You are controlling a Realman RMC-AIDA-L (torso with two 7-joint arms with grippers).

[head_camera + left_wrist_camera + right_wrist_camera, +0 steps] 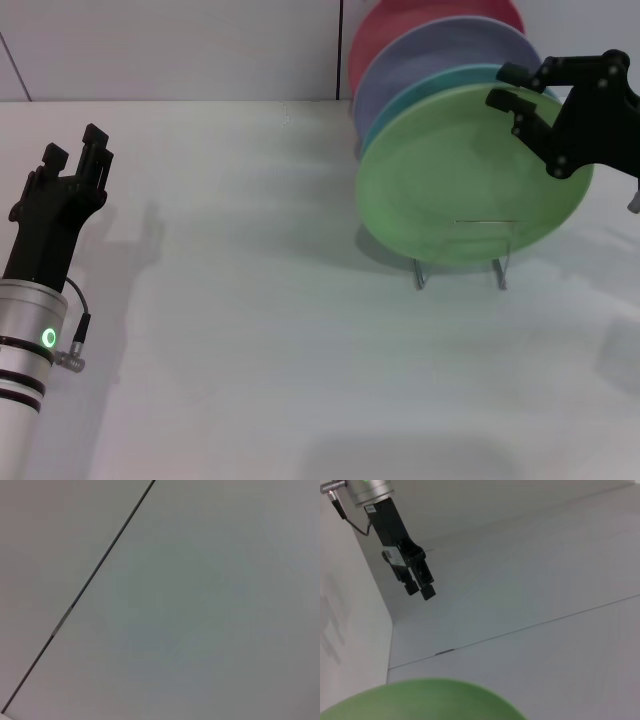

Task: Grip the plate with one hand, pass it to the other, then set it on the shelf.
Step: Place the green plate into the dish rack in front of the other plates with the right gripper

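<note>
The light-green plate (460, 180) stands upright in the front slot of the wire shelf (420, 275) at the right of the table. Its rim also shows in the right wrist view (430, 700). My right gripper (512, 88) is at the plate's upper right rim, with its fingers nearly closed on either side of the rim. My left gripper (76, 145) hovers over the table at the far left, open and empty, well away from the plate. It also shows in the right wrist view (419, 590).
Behind the green plate stand a turquoise plate (415, 105), a lavender plate (430, 60) and a red plate (390, 35) in the same rack. The white table (250, 300) spreads between the arms. The left wrist view shows only a pale surface with a seam.
</note>
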